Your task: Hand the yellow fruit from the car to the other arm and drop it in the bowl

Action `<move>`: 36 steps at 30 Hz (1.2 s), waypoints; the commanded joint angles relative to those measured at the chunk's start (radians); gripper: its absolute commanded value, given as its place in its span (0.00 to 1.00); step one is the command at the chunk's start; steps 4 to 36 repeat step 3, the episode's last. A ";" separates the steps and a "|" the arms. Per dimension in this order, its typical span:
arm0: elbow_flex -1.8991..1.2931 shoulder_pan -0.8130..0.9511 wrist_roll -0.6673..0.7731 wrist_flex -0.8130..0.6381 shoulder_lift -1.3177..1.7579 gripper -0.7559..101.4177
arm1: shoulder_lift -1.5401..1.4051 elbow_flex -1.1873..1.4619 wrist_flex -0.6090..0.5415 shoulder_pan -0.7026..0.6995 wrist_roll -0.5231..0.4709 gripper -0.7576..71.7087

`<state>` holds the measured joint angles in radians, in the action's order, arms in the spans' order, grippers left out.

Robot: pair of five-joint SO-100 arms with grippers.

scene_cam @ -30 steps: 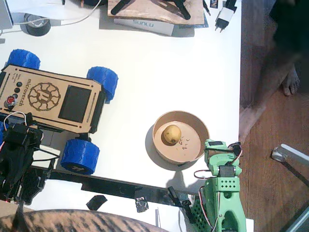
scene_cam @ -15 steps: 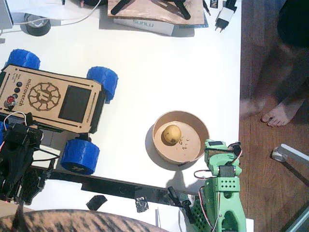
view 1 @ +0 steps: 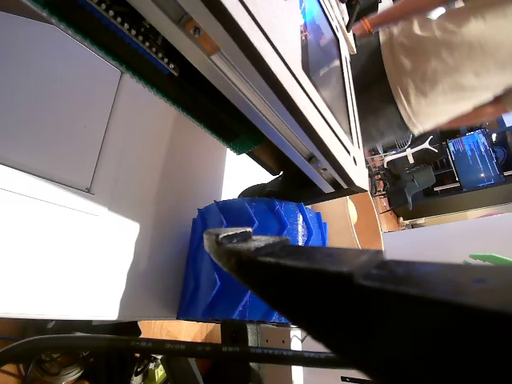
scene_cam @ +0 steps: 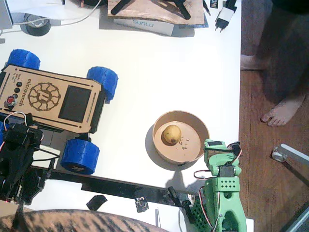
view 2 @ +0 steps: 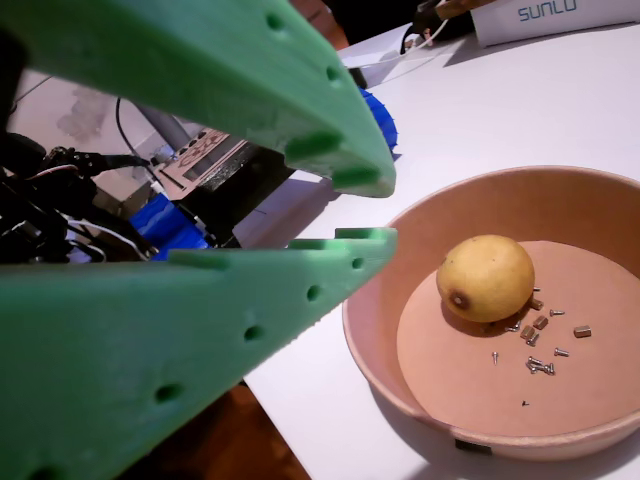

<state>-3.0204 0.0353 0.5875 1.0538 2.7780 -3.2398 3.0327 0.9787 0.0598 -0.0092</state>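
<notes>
The yellow fruit (scene_cam: 171,134) lies inside the tan bowl (scene_cam: 181,114), left of its centre, beside a few small screws; a wrist view shows the fruit (view 2: 485,277) resting free on the bowl's (view 2: 372,345) floor. The green right gripper (scene_cam: 219,148) sits just right of the bowl's near rim, its jaws (view 2: 375,212) open and empty. The plywood car (scene_cam: 48,96) with blue wheels stands at the left. The black left gripper (scene_cam: 21,131) rests at the car's near edge, shut and empty, facing a blue wheel (view 1: 240,272).
A person's bare foot (scene_cam: 282,111) and leg stand on the wooden floor right of the table. A white box (scene_cam: 145,24), a tape roll (scene_cam: 36,24) and a plug (scene_cam: 224,17) line the far edge. A black strip (scene_cam: 111,183) runs along the front.
Only the person's feet have shifted on the floor at the right. Both arms, the fruit, the bowl and the car are where they were.
</notes>
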 commanded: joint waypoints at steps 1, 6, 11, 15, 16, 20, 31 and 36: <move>0.005 -0.002 -0.011 -0.015 0.008 0.55 | -0.006 -0.023 -0.037 0.008 -0.018 0.01; 0.005 -0.002 -0.011 -0.015 0.008 0.55 | -0.006 -0.017 -0.052 0.012 -0.026 0.01; 0.005 -0.002 -0.011 -0.015 0.008 0.55 | -0.006 -0.017 -0.052 0.012 -0.026 0.01; 0.005 -0.002 -0.011 -0.015 0.008 0.55 | -0.006 -0.017 -0.052 0.012 -0.026 0.01; 0.005 -0.002 -0.011 -0.015 0.008 0.55 | -0.006 -0.017 -0.052 0.012 -0.026 0.01; 0.005 -0.002 -0.011 -0.015 0.008 0.55 | -0.006 -0.017 -0.052 0.012 -0.026 0.01; 0.005 -0.002 -0.011 -0.015 0.008 0.55 | -0.006 -0.017 -0.052 0.012 -0.026 0.01; 0.005 -0.002 -0.011 -0.015 0.008 0.55 | -0.006 -0.017 -0.052 0.012 -0.026 0.01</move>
